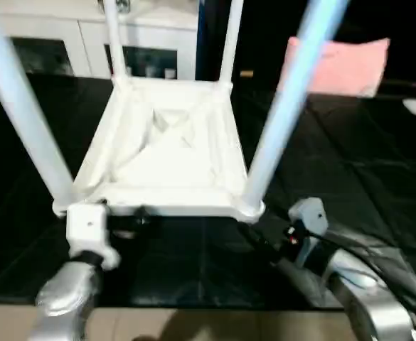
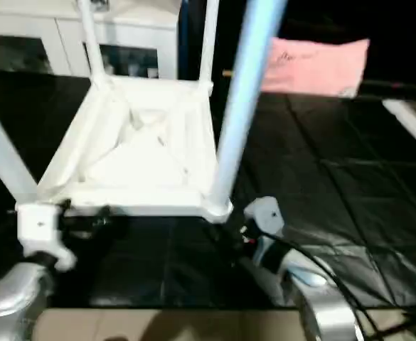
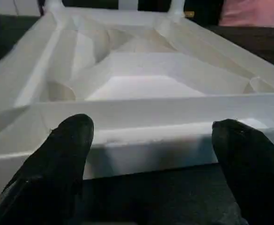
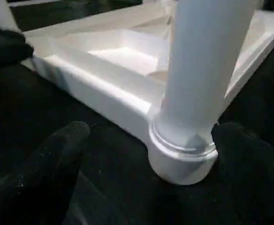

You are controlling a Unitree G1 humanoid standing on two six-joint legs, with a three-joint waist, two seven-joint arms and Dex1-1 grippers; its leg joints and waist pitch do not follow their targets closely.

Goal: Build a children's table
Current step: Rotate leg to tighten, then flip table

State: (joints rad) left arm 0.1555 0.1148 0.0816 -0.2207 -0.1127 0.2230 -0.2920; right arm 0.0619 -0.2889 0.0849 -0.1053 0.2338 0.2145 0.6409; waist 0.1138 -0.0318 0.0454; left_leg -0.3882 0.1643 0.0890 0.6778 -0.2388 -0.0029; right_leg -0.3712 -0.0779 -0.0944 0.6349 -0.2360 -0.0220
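Four legs stand up from the tabletop (image 1: 161, 153), which lies underside-up on our black work surface (image 1: 378, 177), so we judge the assembly close to done, with seating or checking the legs as the step in hand.

Starting on the left, the near-left leg (image 1: 19, 106) rises from its corner socket. Our left gripper (image 3: 148, 161) sits just before the tabletop's near rim beside that corner, its black fingers (image 3: 69, 140) spread wide with nothing between them; the rim lies across the gap just beyond the tips.

In the middle, the ribbed underside shows its diagonal ribs, and two far legs (image 1: 229, 42) stand at the far corners, in front of a white glass-door cabinet (image 1: 87, 42).

On the right, the near-right leg (image 1: 286, 99) stands in its round socket (image 4: 183, 154). Our right gripper (image 4: 148, 154) faces that socket with its fingers held wide apart, one on each side of the corner, holding nothing. A pink object (image 1: 343, 64) lies at the far right of the surface.

Next, we would likely need to close on a leg or press it down, provided any socket is loose.

All four legs are cut off by the top edge, so their ends are unseen. Whether each leg is fully seated we cannot tell, and the far sockets are too small to judge.
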